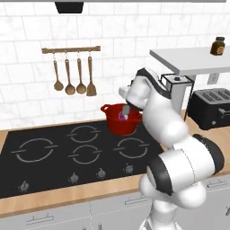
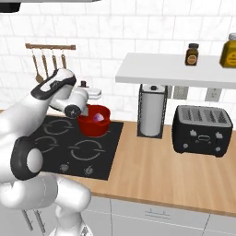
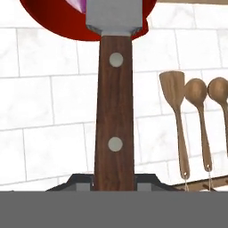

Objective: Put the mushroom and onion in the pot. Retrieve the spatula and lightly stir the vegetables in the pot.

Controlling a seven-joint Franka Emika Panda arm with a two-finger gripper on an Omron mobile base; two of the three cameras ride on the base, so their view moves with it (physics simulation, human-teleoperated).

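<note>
The pot (image 1: 120, 125) stands on the black hob (image 1: 49, 161), at its back right. The same pot (image 2: 94, 125) shows in the right base view, just beside the arm. The onion (image 1: 122, 116) lies inside it, a purple-magenta spot under the rim, and it shows there from the right too (image 2: 97, 118).

The gripper (image 1: 127, 109) hangs over the pot's near rim. In the hand view the fingers (image 3: 82, 181) are clenched on a tool (image 3: 115, 111) with a dark wooden handle, two pale rivets and a flat grey metal blade. The handle runs straight away from the gripper (image 3: 115, 180), and the blade reaches over the pot (image 3: 49, 22). A sliver of the onion (image 3: 79, 4) shows beside the blade. Whether the blade touches the onion cannot be told.

The wooden spatula (image 1: 91, 77) hangs on the wall rack (image 1: 71, 50), at its right end, next to three spoons (image 1: 69, 77). The hand view is rolled over, so the spatula (image 3: 174, 98) and the spoons (image 3: 198, 95) point blade-up there.

To the right of the hob stand a paper-towel roll (image 2: 152, 110) and a black toaster (image 2: 202, 130), under a shelf (image 2: 175, 73) that carries two jars (image 2: 192, 54).
</note>
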